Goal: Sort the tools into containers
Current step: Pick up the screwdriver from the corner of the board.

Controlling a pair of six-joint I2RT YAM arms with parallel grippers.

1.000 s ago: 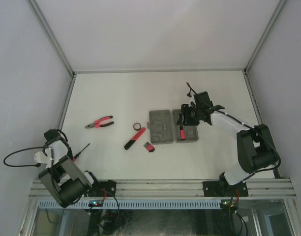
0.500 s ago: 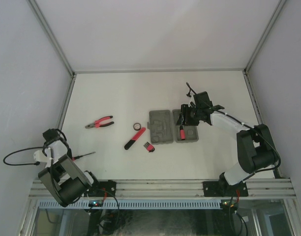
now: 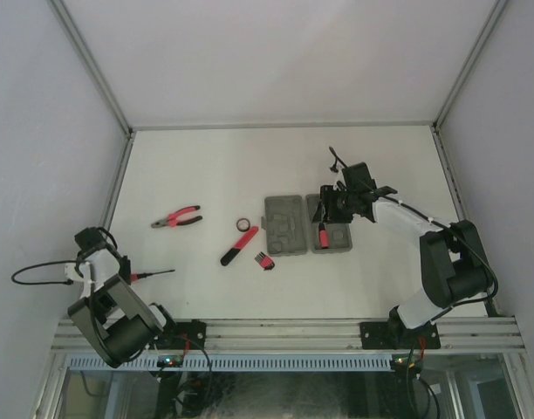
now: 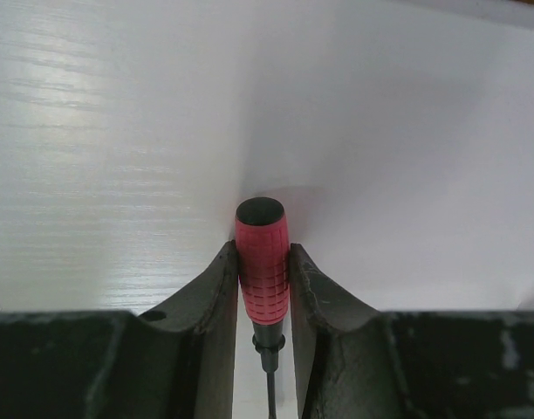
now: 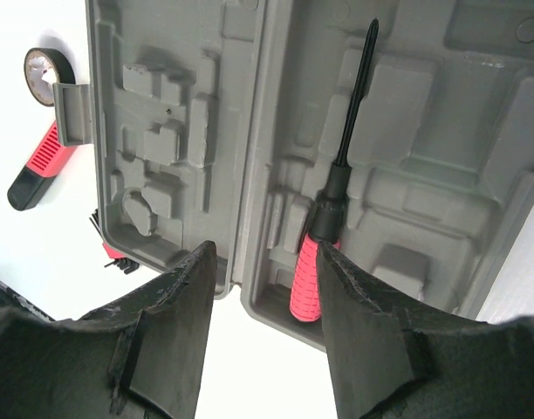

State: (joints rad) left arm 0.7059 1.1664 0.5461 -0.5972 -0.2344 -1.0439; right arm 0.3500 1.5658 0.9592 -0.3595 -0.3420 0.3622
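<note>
My left gripper [image 4: 263,262] is shut on the red grooved handle of a thin screwdriver [image 4: 262,236]. In the top view this gripper [image 3: 130,278] is at the near left, and the screwdriver's shaft [image 3: 160,273] points right. My right gripper [image 3: 334,209] hangs open over the open grey tool case [image 3: 284,229]. In the right wrist view its jaws [image 5: 265,262] stand apart above the case [image 5: 162,105], where a red-handled screwdriver [image 5: 309,279] lies in the right half. Red-handled pliers [image 3: 175,217], a black ring [image 3: 244,225], a longer red-black tool [image 3: 239,245] and a hex key set [image 3: 263,258] lie on the table.
The white table is walled on the left, right and far side, with an aluminium rail [image 3: 284,332] along the near edge. The ring [image 5: 42,68] and the red-black tool [image 5: 38,168] lie just left of the case's latch [image 5: 71,112].
My left gripper has turned and shifted a little, so the held screwdriver's shaft swung from pointing up-right to nearly level, pointing right. The right gripper has barely moved.
</note>
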